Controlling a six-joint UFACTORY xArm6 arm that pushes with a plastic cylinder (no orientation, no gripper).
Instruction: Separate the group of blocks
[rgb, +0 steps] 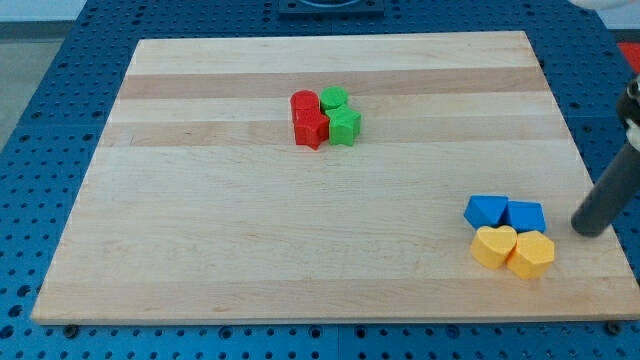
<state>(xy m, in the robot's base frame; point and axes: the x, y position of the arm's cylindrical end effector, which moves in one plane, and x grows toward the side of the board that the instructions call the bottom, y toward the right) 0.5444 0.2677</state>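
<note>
Two groups of blocks sit on the wooden board (250, 230). Near the view's top centre, a red rounded block (304, 102), a red star-like block (311, 128), a green rounded block (334, 98) and a green star-like block (345, 125) touch one another. At the view's lower right, a blue block (487, 211), a second blue block (526, 215), a yellow heart-like block (494, 245) and a yellow hexagon-like block (531, 254) are packed together. My tip (590, 230) is just to the right of the blue and yellow group, a small gap from it.
The board lies on a blue perforated table (40, 120). The board's right edge (600, 240) runs close by my tip. A dark base fixture (330, 6) shows at the view's top centre.
</note>
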